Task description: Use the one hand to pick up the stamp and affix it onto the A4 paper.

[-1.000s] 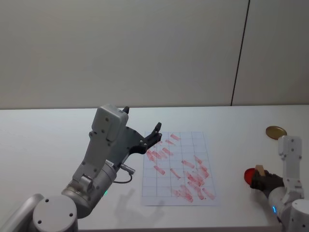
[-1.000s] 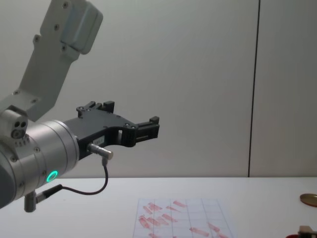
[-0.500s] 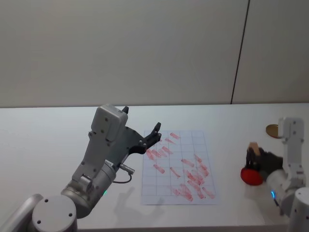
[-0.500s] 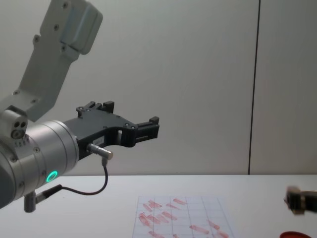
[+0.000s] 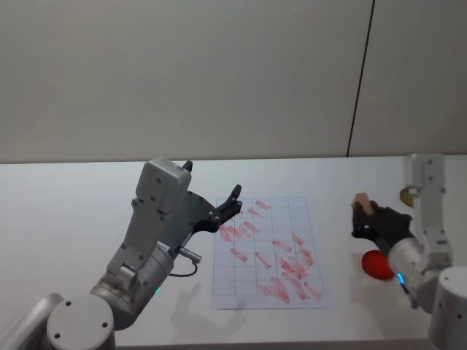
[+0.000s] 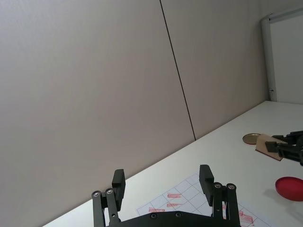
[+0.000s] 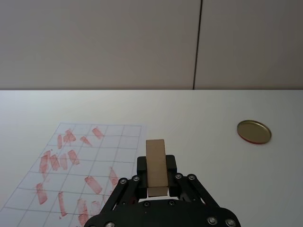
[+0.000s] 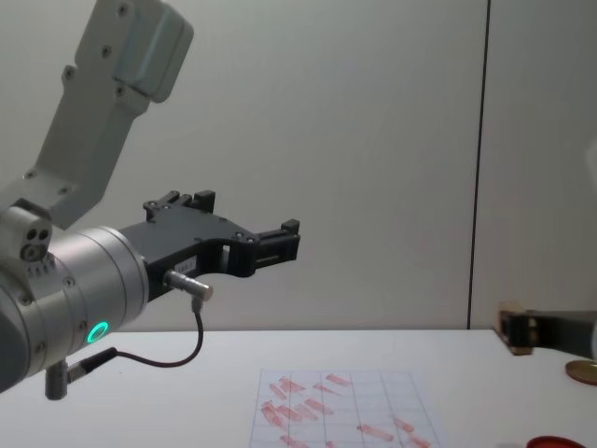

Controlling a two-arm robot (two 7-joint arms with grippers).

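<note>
**Right gripper held the stamp off the table, beside the paper**

At the lower right of the head view, the right gripper (image 5: 362, 219) was clamped shut on the stamp (image 5: 362, 201). The tan block stood upright between its fingers, lifted clear of the white table (image 5: 66, 211). Just below it in the frame lay a red disc (image 5: 376, 264). The paper (image 5: 264, 251), covered in red marks, lay flat at lower centre, to the left of the stamp with nothing resting on it. The left gripper (image 5: 228, 205) hung raised over the sheet's upper left corner, its fingers spread wide and empty. A gold disc (image 7: 253, 131) sat farther back at the right edge, before the plain wall (image 5: 219, 73).
</note>
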